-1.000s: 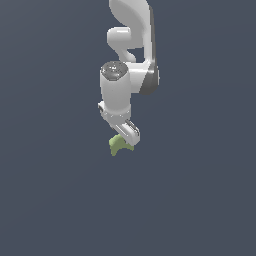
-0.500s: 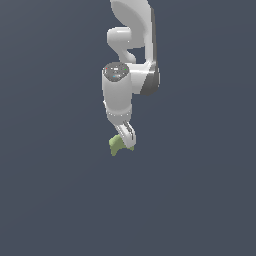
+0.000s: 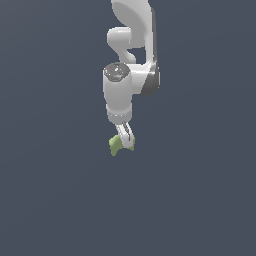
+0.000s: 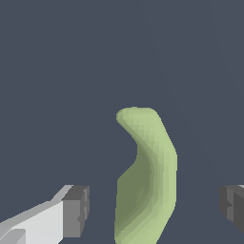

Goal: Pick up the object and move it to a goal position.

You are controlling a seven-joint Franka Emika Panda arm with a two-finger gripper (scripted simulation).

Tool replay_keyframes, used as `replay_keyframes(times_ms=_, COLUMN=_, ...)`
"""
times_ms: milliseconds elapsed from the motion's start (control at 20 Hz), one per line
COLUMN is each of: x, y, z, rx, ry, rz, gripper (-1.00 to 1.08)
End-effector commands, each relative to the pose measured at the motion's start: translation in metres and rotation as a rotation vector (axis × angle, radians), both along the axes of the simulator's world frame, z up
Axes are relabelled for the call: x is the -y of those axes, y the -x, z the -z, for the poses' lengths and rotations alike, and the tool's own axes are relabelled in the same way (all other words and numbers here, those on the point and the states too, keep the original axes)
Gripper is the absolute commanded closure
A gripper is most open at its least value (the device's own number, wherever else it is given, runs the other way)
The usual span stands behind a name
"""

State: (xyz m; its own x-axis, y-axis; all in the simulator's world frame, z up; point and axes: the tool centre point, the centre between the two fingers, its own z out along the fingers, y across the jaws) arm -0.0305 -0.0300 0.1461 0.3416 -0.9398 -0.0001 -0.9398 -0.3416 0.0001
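The small matte light-green blocky piece with a curved notch on one edge (image 3: 115,145) sits at the very tip of the white robot arm's claw (image 3: 125,142). In the exterior view it pokes out from the claw toward that view's left and slightly below the fingertips, partly covered by them. In the wrist view the same green piece (image 4: 147,176) stands between the two dark grey finger pads (image 4: 76,211), with its notched edge facing the pad on the white finger and its rounded end pointing away from the camera.

The wrist view shows a clear strip of dark background on each side of the piece, so neither pad touches it there; the claw (image 4: 153,209) is spread wider than the piece. The second pad is cut off at the picture's edge, and the near end of the piece runs out of the frame, so its full outline cannot be seen. In the exterior view the fingers overlap one another and the piece, and the gap between them is too small to make out.

Everything around is a plain dark blue-grey field with no visible edge or corner, so it cannot be told whether the piece rests on a surface or hangs above one. The white arm (image 3: 131,60) comes down from the top of the exterior view, its upper part cut off.
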Motion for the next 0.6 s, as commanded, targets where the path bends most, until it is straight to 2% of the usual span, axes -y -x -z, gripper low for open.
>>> replay_keyframes(times_ms=0, x=0.000, y=0.000, z=0.000, rx=0.000, ry=0.000, rz=0.014, gripper=-0.92)
replay_keyframes(times_ms=300, x=0.000, y=0.000, z=0.004, rx=0.000, ry=0.000, rz=0.012, gripper=-0.92)
replay_keyframes(times_ms=550, x=0.000, y=0.001, z=0.024, rx=0.000, ry=0.000, rz=0.015, gripper=-0.92)
